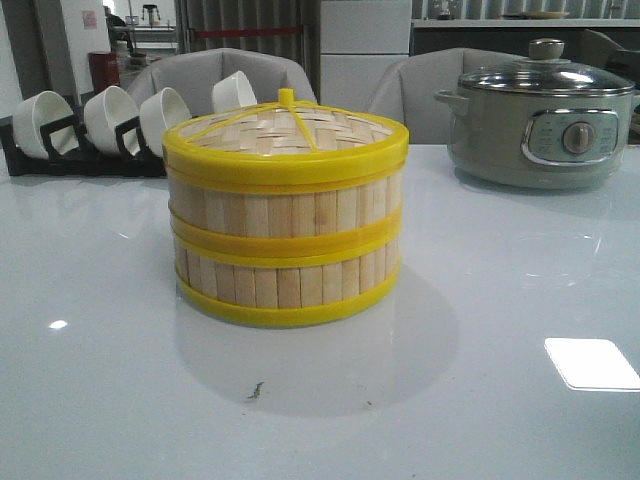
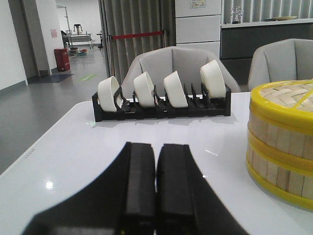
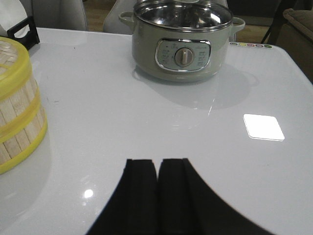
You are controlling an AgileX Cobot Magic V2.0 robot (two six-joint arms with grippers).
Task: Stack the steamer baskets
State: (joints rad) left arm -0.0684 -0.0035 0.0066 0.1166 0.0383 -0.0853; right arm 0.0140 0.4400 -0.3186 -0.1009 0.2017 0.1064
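Observation:
Two steamer baskets of pale bamboo slats with yellow hoop rims stand stacked in the middle of the white table: the upper basket (image 1: 285, 190) with its woven lid sits squarely on the lower basket (image 1: 288, 280). The stack also shows in the left wrist view (image 2: 281, 142) and the right wrist view (image 3: 17, 107). My left gripper (image 2: 156, 147) is shut and empty, low over the table to the left of the stack. My right gripper (image 3: 157, 162) is shut and empty, to the right of the stack. Neither gripper shows in the front view.
A grey-green electric pot (image 1: 540, 125) with a glass lid stands at the back right, also in the right wrist view (image 3: 183, 41). A black rack (image 2: 161, 107) with several white bowls (image 1: 110, 118) stands at the back left. Grey chairs stand behind the table.

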